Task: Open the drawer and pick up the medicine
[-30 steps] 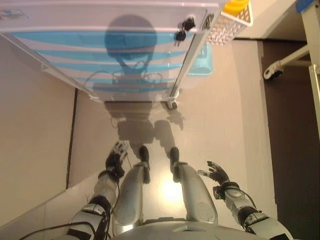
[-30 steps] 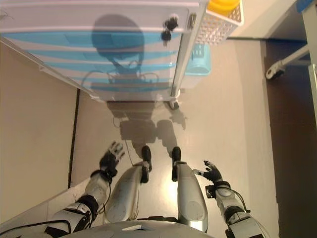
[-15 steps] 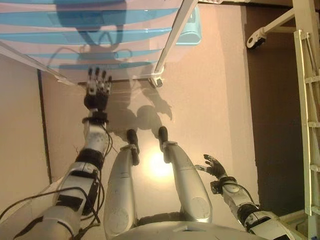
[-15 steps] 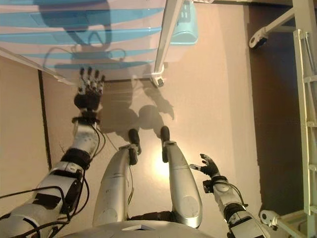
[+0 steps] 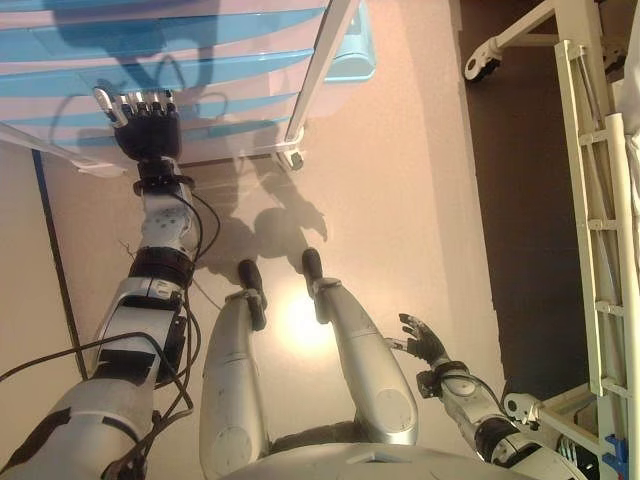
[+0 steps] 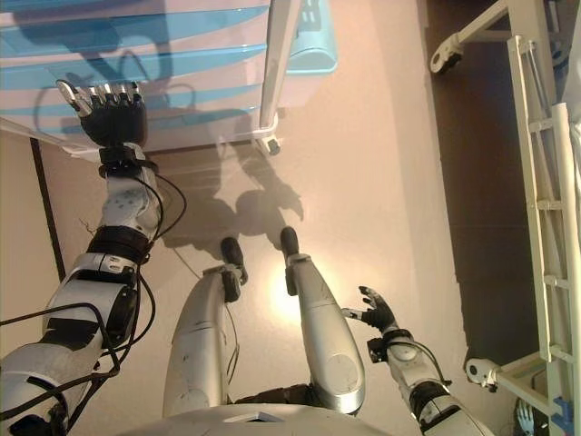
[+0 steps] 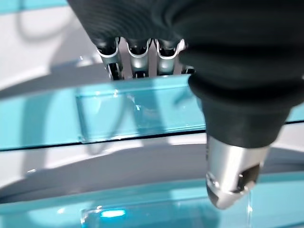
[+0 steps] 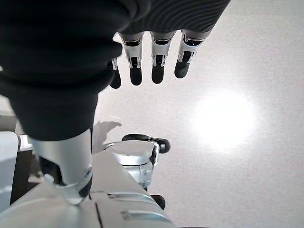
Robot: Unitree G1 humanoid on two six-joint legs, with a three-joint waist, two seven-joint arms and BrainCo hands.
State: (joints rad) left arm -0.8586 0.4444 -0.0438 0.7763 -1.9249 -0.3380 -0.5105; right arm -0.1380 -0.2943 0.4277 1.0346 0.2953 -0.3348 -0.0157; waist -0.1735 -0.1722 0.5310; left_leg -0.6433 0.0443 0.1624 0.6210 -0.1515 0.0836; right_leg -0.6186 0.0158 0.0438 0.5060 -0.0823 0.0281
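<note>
A white cabinet on wheels holds several translucent blue drawers (image 5: 200, 70), all closed. My left hand (image 5: 147, 125) reaches up to one of the lower drawers. Its fingers are straight and its thumb is spread to the side. In the left wrist view the fingers (image 7: 137, 57) end at the upper lip of a blue drawer front (image 7: 142, 116), just above its handle recess. My right hand (image 5: 425, 343) hangs low beside my right thigh, open and holding nothing; its fingers (image 8: 156, 61) point at bare floor. No medicine shows in any view.
The cabinet's corner post ends in a castor (image 5: 292, 158). A light blue bin (image 5: 352, 50) stands to the right of the cabinet. A white metal frame (image 5: 590, 200) with a castor (image 5: 480, 65) runs along the right, over darker floor.
My left arm has risen from beside my thigh to the lower drawers. The camera has tilted, so the cabinet sits higher in view. The right hand has stayed low.
</note>
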